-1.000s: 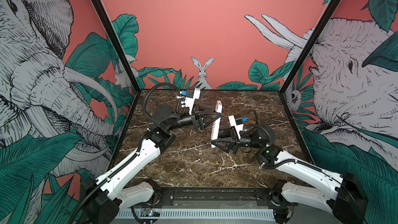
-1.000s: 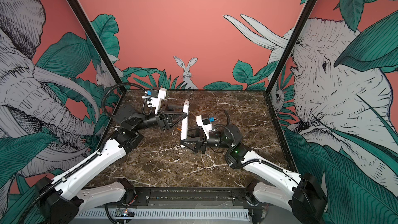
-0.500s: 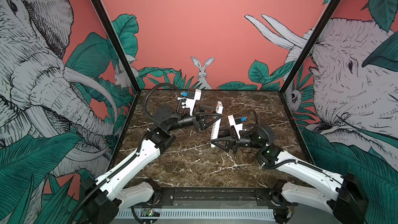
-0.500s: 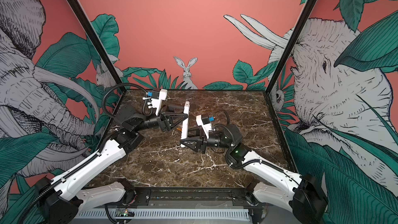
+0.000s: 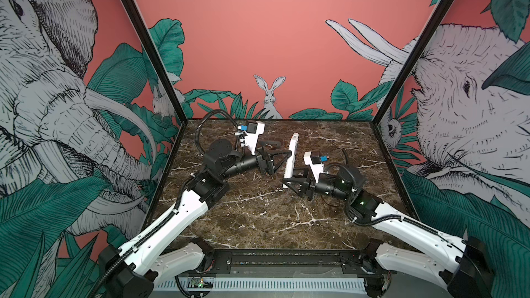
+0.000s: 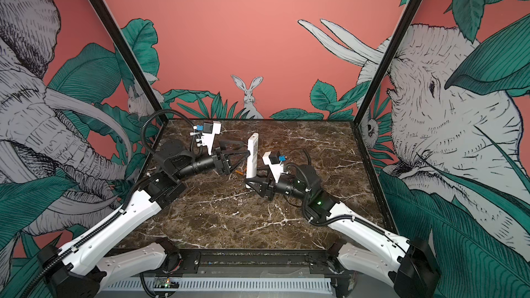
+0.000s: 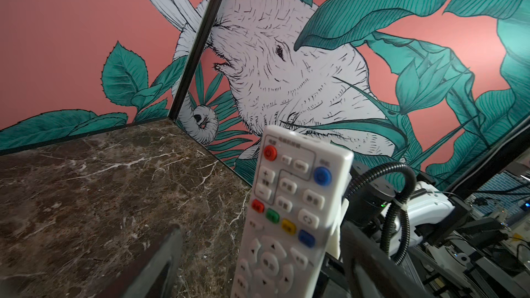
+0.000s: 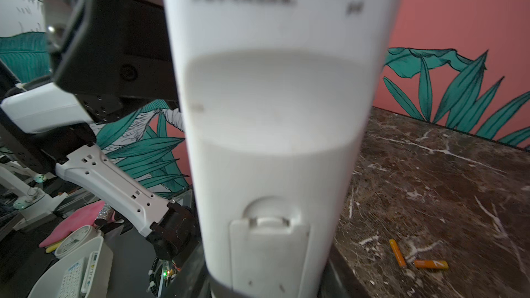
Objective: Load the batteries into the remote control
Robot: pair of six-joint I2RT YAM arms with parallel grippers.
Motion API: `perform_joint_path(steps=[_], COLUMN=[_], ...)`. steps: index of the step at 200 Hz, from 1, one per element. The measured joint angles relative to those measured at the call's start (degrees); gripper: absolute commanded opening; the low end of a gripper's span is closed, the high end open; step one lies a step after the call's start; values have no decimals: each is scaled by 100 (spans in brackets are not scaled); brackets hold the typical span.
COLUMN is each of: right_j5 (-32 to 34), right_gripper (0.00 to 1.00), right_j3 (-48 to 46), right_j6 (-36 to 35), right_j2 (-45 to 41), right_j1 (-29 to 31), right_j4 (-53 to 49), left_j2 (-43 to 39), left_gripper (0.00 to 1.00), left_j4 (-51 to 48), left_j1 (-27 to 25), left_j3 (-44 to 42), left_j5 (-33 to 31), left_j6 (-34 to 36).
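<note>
The remote control (image 5: 291, 153) (image 6: 252, 154) stands nearly upright over the middle of the marble table, red button end up. My right gripper (image 5: 289, 178) (image 6: 250, 181) is shut on its lower end; its wrist view shows the plain white back (image 8: 272, 124) and the closed battery cover (image 8: 269, 253). My left gripper (image 5: 285, 153) (image 6: 246, 150) is open around the button face (image 7: 289, 210), with a dark finger (image 7: 155, 268) standing well off one side. Two orange batteries (image 8: 397, 252) (image 8: 431, 264) lie on the table beside the remote; one shows in a top view (image 6: 239, 172).
The brown marble table (image 5: 258, 219) is walled by patterned panels at the back and both sides. Black corner posts (image 5: 381, 110) stand at the far corners. A black rail (image 5: 272, 259) runs along the near edge between the arm bases.
My left gripper's jaws have spread apart and let go of the remote. The right gripper keeps its hold on the lower end, and the remote has barely moved.
</note>
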Motion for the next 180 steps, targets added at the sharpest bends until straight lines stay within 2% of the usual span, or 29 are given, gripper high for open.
perform_joint_path(steps=[89, 135, 180], right_j5=[1650, 2083, 2343], right_gripper=[0, 0, 0], right_j3=[251, 251, 251], right_j6=[-391, -238, -96], right_j2=[2, 146, 337], right_j1=[2, 2, 42], right_j4=[-1303, -1390, -1412], left_j2=[-85, 37, 476], left_gripper=[83, 77, 69], left_j4=[-509, -511, -599], left_j1=[-2, -103, -575], left_j3=[81, 101, 356], left_j5=[-529, -732, -1180], left_j6=[304, 334, 474])
